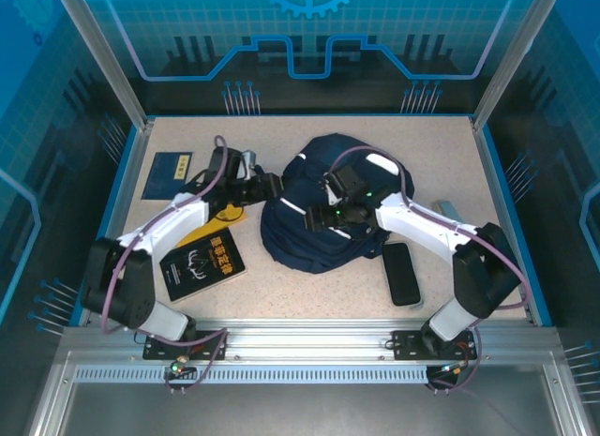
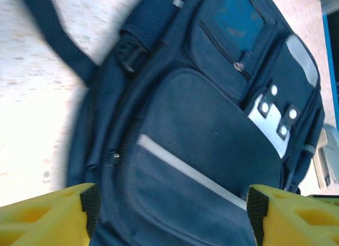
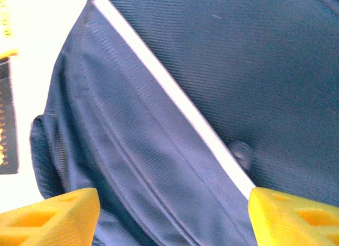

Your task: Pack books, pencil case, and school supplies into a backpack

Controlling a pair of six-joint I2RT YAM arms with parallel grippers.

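— From above, where is everything?
— The backpack (image 1: 295,234) lies mid-table, with no open mouth that I can see. To its left are the navy book (image 1: 171,173), the yellow book (image 1: 222,214) half under an arm, and the black book (image 1: 202,263). A black oblong (image 1: 401,273) lies just right of it. The left gripper (image 1: 267,186) sits at the backpack's left edge and the right gripper (image 1: 328,211) is over its top.

— And the left wrist camera?
— Its fingers (image 2: 47,214) stand wide apart. Nothing is between them, and the backpack's mesh front lies beyond. It's empty.

— The right wrist?
— Much the same. The jaws are wide and close over the backpack's cloth beside a white stripe (image 3: 175,98). It holds nothing.

— What could go wrong?
— I reckon either gripper could pinch loose cloth rather than a zip pull. Then the backpack would lift or slide instead of opening. If it slid left, it would shove the yellow book. With both arms crowding one spot, they might also knock each other.
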